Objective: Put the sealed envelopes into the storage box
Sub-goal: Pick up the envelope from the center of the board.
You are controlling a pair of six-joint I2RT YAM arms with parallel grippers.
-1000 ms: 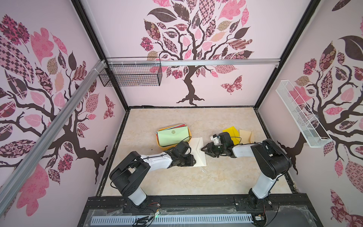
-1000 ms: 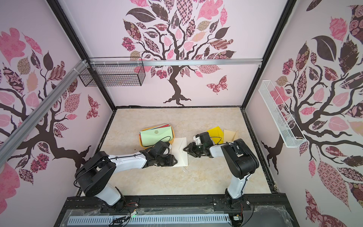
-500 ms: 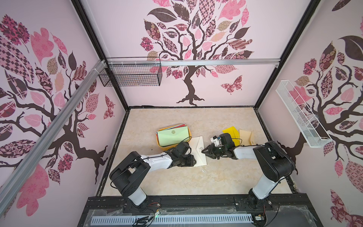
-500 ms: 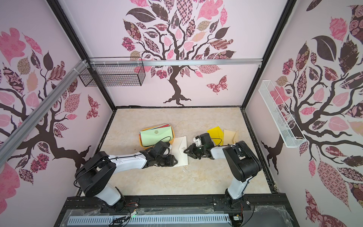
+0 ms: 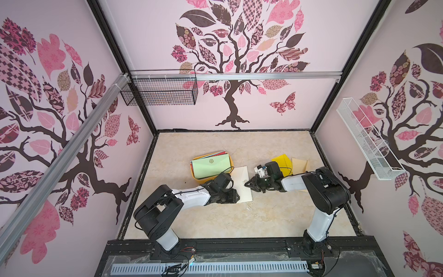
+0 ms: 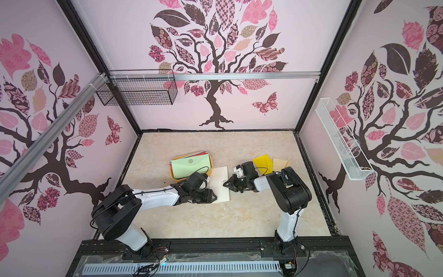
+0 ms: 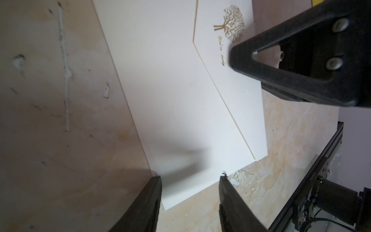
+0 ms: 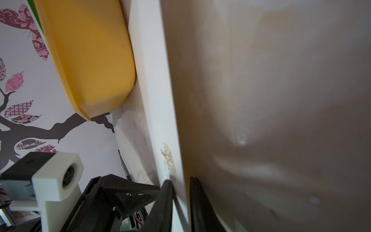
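Envelope (image 5: 241,183), likely light and floppy, best taken by its edge, had that edge between narrow jaws of the right gripper (image 8: 180,184), pinch unclear.

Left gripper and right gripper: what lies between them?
Only the cream envelope, reaching from left gripper to right gripper; both top views show it.
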